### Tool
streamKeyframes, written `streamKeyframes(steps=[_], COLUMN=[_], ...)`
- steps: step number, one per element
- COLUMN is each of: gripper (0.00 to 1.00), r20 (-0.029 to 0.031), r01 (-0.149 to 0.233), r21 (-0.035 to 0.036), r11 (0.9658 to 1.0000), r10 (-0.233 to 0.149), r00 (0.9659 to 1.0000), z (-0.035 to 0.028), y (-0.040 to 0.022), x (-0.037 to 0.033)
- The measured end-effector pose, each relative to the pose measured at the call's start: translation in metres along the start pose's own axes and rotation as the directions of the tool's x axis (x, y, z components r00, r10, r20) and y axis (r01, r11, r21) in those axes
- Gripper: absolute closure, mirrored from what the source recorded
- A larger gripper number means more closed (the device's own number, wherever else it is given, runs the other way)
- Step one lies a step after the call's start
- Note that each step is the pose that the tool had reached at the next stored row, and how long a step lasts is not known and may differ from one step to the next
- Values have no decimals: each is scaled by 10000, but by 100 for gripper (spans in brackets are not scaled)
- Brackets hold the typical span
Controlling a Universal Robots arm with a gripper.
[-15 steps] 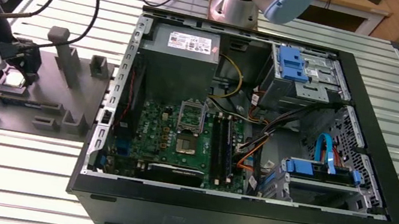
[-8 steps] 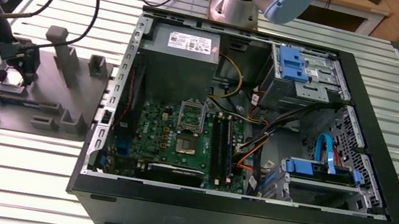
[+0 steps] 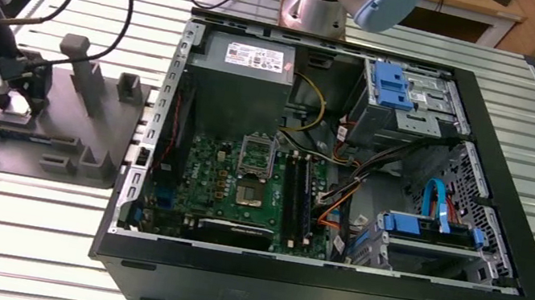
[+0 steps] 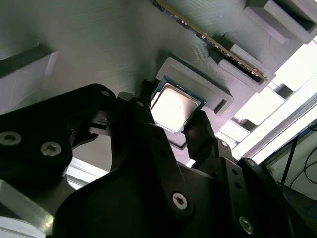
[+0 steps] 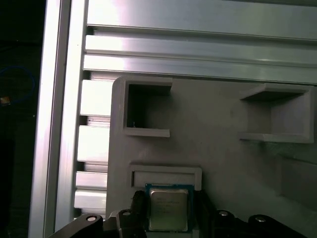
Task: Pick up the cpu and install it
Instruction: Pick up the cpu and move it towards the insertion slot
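- A robot arm's gripper [image 3: 18, 105] hangs low over a grey moulded tray [image 3: 101, 134] on the slatted aluminium table [image 3: 14, 238]. It is at the exterior view's left, beside an open computer case [image 3: 330, 295].
- In both wrist views the two black fingers [image 4: 141, 116] are pressed against opposite edges of the cpu [image 4: 174, 105], pinching the chip between them.
- The cpu lies flat with its shiny metal top facing up. Its thin greenish rim shows along the free edges, and it sits at a raised rectangular nest on the tray.
- In the first wrist view the chip [image 5: 168, 208] is framed by the nest's low wall, with the gripper [image 5: 168, 212] closed around it. The tray's bare floor [image 5: 213, 114] and two box-shaped pockets lie beyond.
- In the second wrist view a memory stick [image 4: 208, 37] stands on edge in a slot of the tray, well apart from the chip.
- Inside the case, well apart from the gripper, the green motherboard [image 3: 223, 183] carries a processor socket [image 3: 250, 196] with its silver frame [image 3: 258, 152] tipped up.
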State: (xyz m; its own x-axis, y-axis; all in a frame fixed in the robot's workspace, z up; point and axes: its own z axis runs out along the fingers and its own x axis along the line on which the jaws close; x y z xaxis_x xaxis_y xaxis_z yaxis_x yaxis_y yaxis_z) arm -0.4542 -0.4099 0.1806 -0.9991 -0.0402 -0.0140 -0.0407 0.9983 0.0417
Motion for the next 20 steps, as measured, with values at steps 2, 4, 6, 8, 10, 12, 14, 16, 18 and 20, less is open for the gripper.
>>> streamKeyframes(steps=[2,4,6,8,10,12,14,16,18,20], gripper=[48,48,48,48,48,48,48,48,48,49], r20=[1,-1,-1,1,1,-1,-1,-1,0,-2], r01=[1,0,0,-1,-2,-1,-2,-2,-2,-2], r21=[0,1,1,0,0,1,0,1,1,1], r11=[10000,10000,10000,10000,10000,10000,10000,10000,10000,10000], r10=[-1,0,0,1,2,1,2,2,2,2], r00=[10000,10000,10000,10000,10000,10000,10000,10000,10000,10000], z=[0,-1,-1,-2,-4,-7,-8,-8,-8,-8], y=[-5,-6,-6,-6,-7,-7,-6,-6,-6,-6], x=[-1,0,0,0,1,3,5,11,11,12])
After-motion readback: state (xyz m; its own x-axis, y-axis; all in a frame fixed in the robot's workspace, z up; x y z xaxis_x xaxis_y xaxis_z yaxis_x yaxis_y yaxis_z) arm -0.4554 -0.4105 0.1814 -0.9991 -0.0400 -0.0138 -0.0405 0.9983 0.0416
